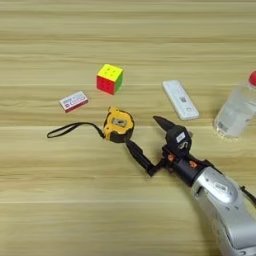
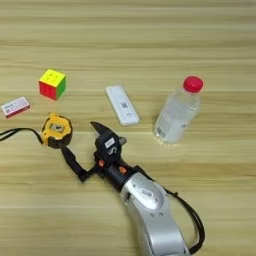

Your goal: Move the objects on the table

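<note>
A small flat red-and-white box (image 1: 73, 101) is lying furthest left on the broad light wooden bench (image 1: 125, 30). A thin black strap (image 1: 70, 129) is trailing leftward from the yellow-and-black tape measure (image 1: 118, 124), which is lying flat near the middle of the bench, below the box. A multicoloured puzzle cube (image 1: 110, 78) is standing behind the tape measure, well apart from it.

The robot's right hand (image 1: 144, 138), two black fingers on a silver forearm (image 1: 227, 205), is reaching in from the lower right corner. Its fingers are spread wide and pinching nothing: the lower finger (image 1: 138, 156) is pointing at the near right edge of the tape measure, its tip just beside the casing, though contact cannot be confirmed. The upper finger (image 1: 164, 123) is pointing into bare wood between the tape measure and the slim white remote (image 1: 180, 99).

The remote is lying flat at an angle, right of the cube. A clear plastic water bottle with a red cap (image 2: 178, 116) is standing furthest right, near the remote and apart from it, untouched by the hand.
</note>
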You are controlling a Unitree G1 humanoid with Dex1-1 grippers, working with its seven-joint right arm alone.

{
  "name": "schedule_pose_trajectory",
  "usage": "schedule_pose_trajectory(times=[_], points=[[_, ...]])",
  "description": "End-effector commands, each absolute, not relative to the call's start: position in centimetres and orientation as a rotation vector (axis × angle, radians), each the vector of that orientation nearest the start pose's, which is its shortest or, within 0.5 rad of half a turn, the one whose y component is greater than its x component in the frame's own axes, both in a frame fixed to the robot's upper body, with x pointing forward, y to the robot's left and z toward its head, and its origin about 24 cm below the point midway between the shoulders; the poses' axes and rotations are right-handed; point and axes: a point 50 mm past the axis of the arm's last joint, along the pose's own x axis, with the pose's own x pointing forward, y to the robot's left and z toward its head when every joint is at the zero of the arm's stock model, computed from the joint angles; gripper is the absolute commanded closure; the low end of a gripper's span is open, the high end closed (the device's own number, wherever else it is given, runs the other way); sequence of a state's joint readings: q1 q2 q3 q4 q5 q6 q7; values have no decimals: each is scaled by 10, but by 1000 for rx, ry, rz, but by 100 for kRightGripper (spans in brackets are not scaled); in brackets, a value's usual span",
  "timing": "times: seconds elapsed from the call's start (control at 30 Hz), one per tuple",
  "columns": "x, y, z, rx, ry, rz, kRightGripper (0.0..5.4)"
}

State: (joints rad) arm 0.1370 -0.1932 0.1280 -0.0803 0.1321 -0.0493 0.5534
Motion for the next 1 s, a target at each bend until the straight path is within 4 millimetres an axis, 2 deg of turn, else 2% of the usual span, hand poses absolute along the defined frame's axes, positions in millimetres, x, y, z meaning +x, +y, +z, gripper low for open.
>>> schedule_pose_trajectory(times=[0.03,0.7,1.0], points=[[231,-131,54,-105,-51,689,4],[238,-127,53,-161,-34,736,4],[252,-117,48,-187,-2,795,4]])
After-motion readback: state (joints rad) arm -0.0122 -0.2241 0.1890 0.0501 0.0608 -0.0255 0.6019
